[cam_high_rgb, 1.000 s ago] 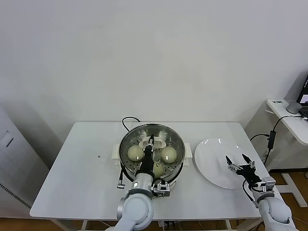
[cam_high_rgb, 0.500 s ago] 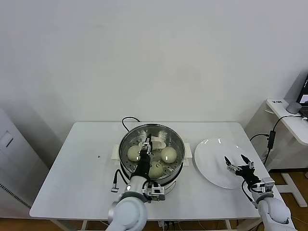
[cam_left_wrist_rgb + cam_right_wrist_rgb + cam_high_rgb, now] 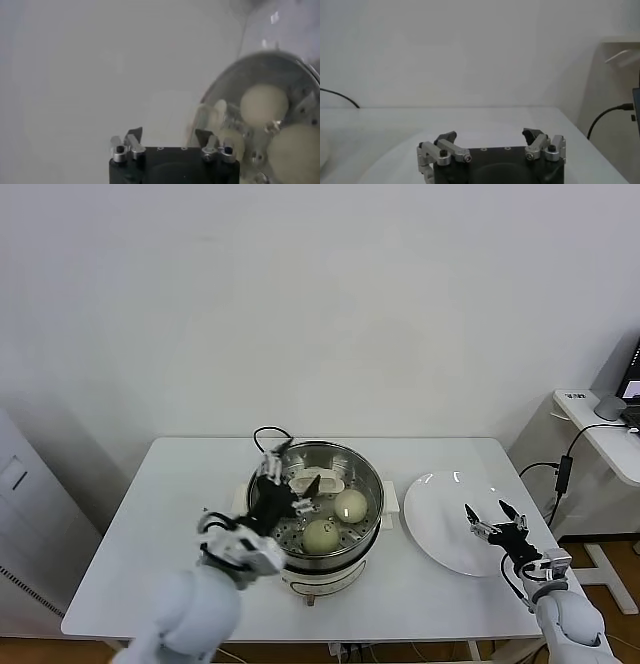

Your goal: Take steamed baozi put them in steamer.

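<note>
The steamer (image 3: 340,452) is a shiny round pot at the table's middle. Three cream-white baozi lie on its perforated tray, one on the left, one on the right (image 3: 350,504) and one at the front (image 3: 320,535). My left gripper (image 3: 290,480) hovers over the pot's left rim, open, with nothing between its fingers. It hides that part of the tray. The left wrist view shows the open left gripper (image 3: 169,137) beside the steamer (image 3: 225,85), with three baozi (image 3: 264,104) inside. My right gripper (image 3: 487,512) waits open above the white plate; the right wrist view shows my right gripper (image 3: 490,135) empty.
A flat white plate (image 3: 435,504) lies right of the steamer. A black cord (image 3: 265,434) runs from behind the pot. A white side table (image 3: 600,429) stands at the far right, beyond the table's edge.
My left gripper opened from shut, and its arm swung from the pot's front to its left side. The right arm hardly moved.
</note>
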You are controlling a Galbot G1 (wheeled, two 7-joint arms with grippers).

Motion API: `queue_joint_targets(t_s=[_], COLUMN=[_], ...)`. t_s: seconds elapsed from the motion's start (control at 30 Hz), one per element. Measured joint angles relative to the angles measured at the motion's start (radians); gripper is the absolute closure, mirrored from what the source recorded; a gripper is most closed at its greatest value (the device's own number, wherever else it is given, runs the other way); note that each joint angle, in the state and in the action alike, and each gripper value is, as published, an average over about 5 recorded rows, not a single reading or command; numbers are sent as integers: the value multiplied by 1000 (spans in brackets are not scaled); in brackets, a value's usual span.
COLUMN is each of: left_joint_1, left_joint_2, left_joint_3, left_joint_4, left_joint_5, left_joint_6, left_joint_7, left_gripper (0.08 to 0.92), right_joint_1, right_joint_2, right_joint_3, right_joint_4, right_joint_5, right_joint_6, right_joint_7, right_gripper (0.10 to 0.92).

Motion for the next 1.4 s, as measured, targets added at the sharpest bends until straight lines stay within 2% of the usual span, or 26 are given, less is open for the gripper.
queue_joint_targets(t_s=[0.3,0.57,1.0,1.4], left_joint_1=[32,92,129,127], left_joint_2=[32,55,72,53], left_joint_3=[-263,-416,-457,-438], left_joint_4=[-15,95,369,501], left_joint_5=[-598,-953,-1013,-968], left_joint_6=[-17,-72,-171,-226], left_joint_7=[-133,-205,-264,-301], left_gripper=[177,177,177,177], right_joint_1=[-11,-34,-76,-93], right_joint_2=[16,30,42,51], right_joint_3=[-4,10,43,39], right_joint_4=[43,104,181,230], right_joint_5=[-5,-17,-31,-33], right_joint_6=[7,19,4,-46], right_joint_7=[41,84,116,157], right_gripper=[203,203,203,203])
